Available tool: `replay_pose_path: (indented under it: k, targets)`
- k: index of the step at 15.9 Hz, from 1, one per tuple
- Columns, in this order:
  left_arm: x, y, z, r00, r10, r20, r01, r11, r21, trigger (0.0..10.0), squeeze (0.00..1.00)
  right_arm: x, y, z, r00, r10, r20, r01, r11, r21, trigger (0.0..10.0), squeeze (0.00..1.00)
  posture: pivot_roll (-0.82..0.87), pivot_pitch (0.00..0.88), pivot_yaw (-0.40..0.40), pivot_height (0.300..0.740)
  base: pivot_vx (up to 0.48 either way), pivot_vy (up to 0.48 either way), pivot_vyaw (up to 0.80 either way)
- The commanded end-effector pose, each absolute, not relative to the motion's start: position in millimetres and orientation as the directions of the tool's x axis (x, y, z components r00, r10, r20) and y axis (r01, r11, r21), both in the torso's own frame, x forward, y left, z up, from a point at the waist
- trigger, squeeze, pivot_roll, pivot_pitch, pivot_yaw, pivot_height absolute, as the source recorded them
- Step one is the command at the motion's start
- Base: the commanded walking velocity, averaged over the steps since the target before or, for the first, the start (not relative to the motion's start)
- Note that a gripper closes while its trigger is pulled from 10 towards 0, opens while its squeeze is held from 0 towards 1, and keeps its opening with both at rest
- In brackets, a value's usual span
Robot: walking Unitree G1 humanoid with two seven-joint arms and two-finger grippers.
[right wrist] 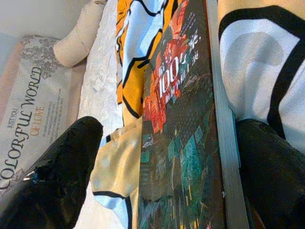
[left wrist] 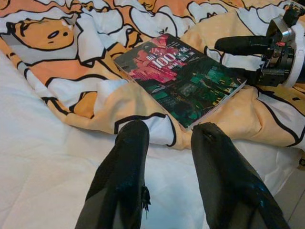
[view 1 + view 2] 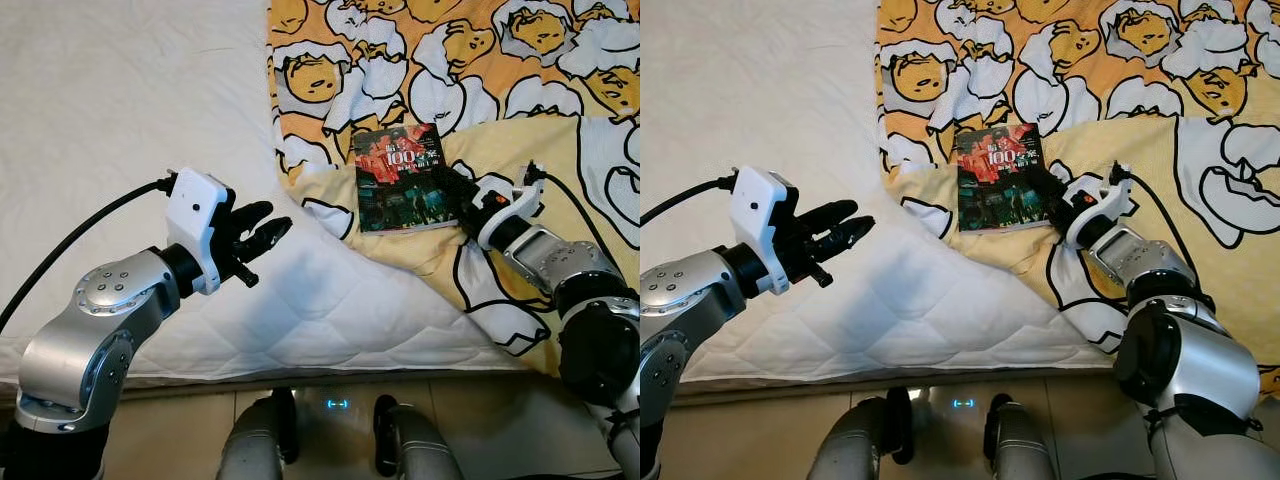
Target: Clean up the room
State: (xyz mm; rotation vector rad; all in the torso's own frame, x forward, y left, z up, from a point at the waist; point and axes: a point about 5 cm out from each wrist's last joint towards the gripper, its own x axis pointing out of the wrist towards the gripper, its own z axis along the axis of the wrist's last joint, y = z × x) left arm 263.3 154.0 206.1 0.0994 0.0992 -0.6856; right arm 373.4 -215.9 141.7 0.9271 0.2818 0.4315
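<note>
Book [image 3: 402,178] flat on my blanket [image 3: 520,90], bed [image 3: 120,120]; right gripper [image 3: 455,190] fingers spread astride its edge; left gripper [image 3: 262,232] parted, empty.

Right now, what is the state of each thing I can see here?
Book: closed, lying flat, cover up, on the blanket.
Cartoon-print blanket: rumpled, spread over part of the mattress.
White quilted mattress: partly bare.
Right gripper: open, fingers straddling the book's edge.
Left gripper: open, hovering above the mattress, holding nothing.
</note>
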Motion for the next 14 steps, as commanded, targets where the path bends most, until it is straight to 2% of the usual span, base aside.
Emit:
replay_pose_path:
  k: [1, 6, 9, 11, 14]
  targets:
    - [261, 155, 203, 0.770, -0.624, -0.131, 0.634, 0.772, 0.046, 10.0, 0.00, 372, -209, 137, 0.870, 0.491, -0.028, -0.236, 0.466, 0.853, 10.0, 0.00, 0.09, 0.324, 0.055, 0.740, 0.000, 0.000, 0.00]
    - [265, 156, 206, 0.782, -0.614, -0.107, 0.619, 0.785, 0.021, 10.0, 0.00, 379, -214, 161, 0.879, 0.467, 0.099, -0.307, 0.394, 0.866, 10.0, 0.00, 0.08, 0.327, 0.053, 0.740, 0.000, 0.000, 0.00]
    - [265, 155, 205, 0.784, -0.613, -0.102, 0.617, 0.787, 0.016, 10.0, 0.00, 380, -212, 172, 0.840, 0.528, 0.124, -0.371, 0.391, 0.842, 10.0, 0.00, 0.07, 0.328, 0.046, 0.740, 0.000, 0.000, 0.00]
    - [265, 153, 204, 0.789, -0.608, -0.091, 0.610, 0.792, -0.006, 10.0, 0.00, 377, -204, 163, 0.797, 0.603, 0.034, -0.375, 0.449, 0.811, 10.0, 0.00, 0.06, 0.333, 0.038, 0.740, 0.000, 0.000, 0.00]
    - [264, 150, 202, 0.786, -0.612, -0.091, 0.613, 0.790, -0.016, 10.0, 0.00, 369, -189, 139, 0.743, 0.665, -0.069, -0.344, 0.468, 0.814, 10.0, 0.00, 0.05, 0.334, 0.032, 0.740, 0.000, 0.000, 0.00]
